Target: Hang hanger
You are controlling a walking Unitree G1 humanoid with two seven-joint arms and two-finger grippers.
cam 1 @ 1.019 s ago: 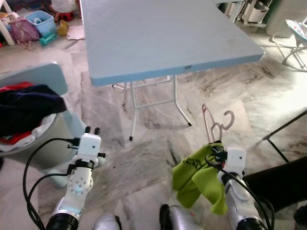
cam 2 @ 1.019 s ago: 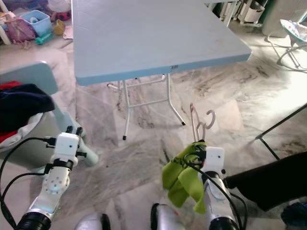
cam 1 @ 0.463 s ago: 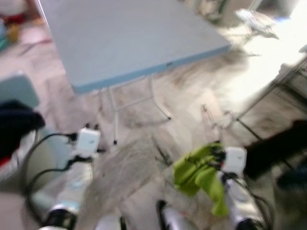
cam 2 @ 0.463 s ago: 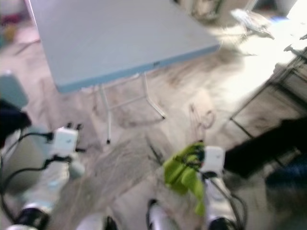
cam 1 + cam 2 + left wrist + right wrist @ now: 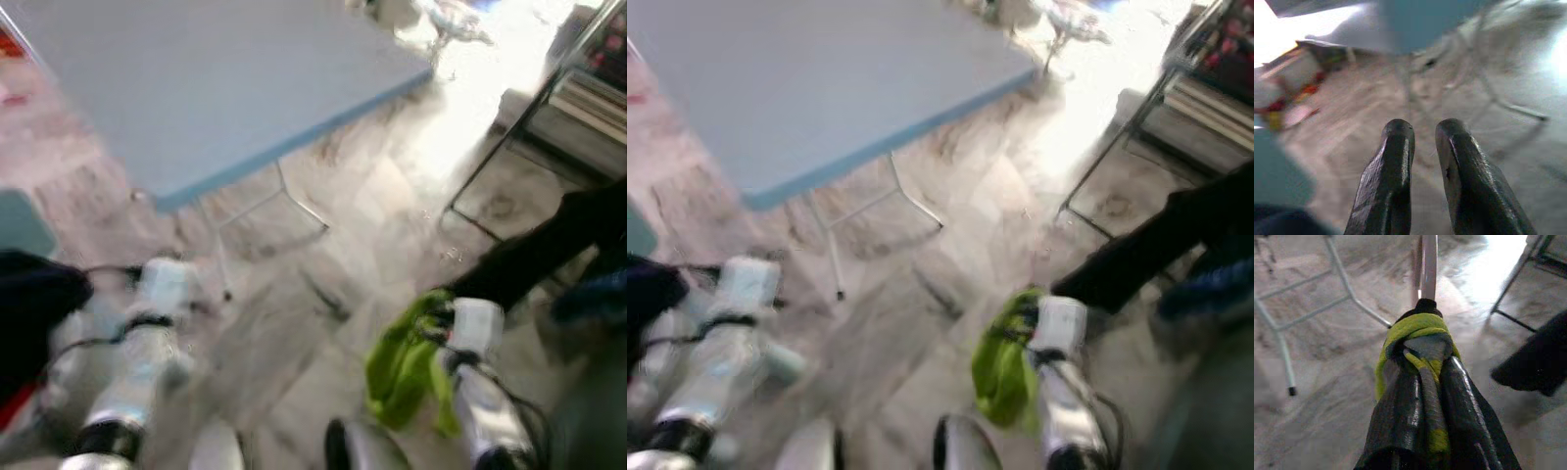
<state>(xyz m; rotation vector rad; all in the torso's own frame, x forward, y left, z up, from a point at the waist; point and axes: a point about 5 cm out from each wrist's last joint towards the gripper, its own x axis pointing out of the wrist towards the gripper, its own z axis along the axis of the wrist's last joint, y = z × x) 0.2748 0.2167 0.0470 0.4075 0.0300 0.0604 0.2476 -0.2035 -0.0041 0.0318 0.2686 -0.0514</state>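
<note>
Our right pincer is clamped on a lime-green garment and its pale hanger, held low on the right over the marble floor. Left pincer hovers empty, fingers slightly apart. Head views are blurry; the light-blue table sits far left.

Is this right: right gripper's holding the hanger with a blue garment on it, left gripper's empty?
Not quite: the garment is lime green, not blue. The right wrist view shows it bunched between the right gripper's fingers with the hanger sticking out past it. The left gripper is empty, as you said.
</note>
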